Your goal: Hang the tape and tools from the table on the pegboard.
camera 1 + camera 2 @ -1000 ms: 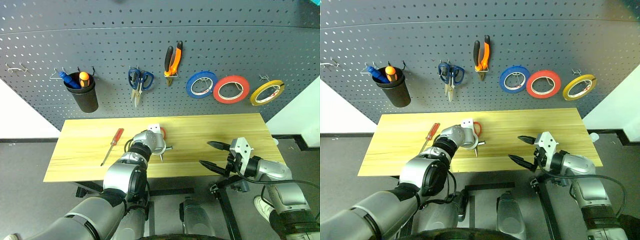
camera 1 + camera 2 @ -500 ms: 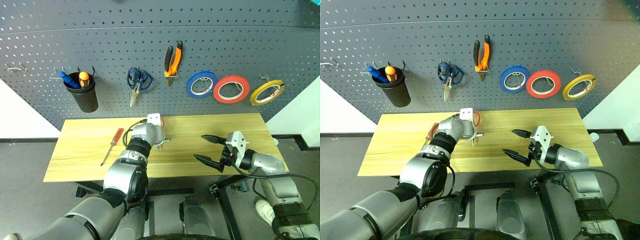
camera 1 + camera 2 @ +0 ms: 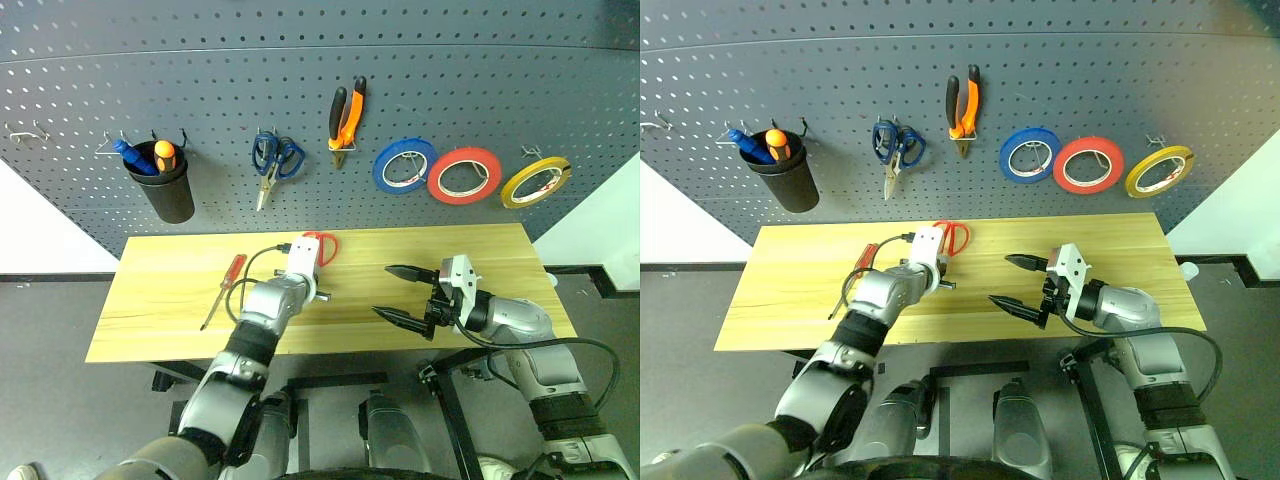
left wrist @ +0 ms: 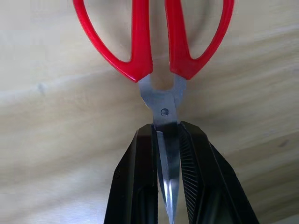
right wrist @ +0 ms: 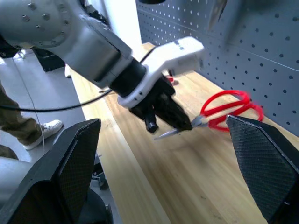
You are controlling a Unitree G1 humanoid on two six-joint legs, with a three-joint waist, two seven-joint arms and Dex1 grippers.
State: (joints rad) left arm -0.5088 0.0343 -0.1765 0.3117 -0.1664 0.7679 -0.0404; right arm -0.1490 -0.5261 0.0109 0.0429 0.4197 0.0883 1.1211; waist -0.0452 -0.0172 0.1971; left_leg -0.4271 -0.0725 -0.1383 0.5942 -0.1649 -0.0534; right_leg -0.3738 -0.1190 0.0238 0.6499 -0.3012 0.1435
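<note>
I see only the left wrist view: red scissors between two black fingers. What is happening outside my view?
Observer: The left tool holds the red scissors by the blades, above the table near the pegboard.
Operator: Where is the right tool?
Observer: The right tool hangs open over the table, beside the scissors, holding nothing.
Operator: Anything left on the table?
Observer: A red-handled screwdriver lies left of the left tool.

The left arm's black two-fingered end effector (image 4: 167,182) reaches forward and tilts downward, its fingers clamped together. The right arm's black two-fingered end effector (image 3: 402,292) points leftward, level, fingers spread wide.
</note>
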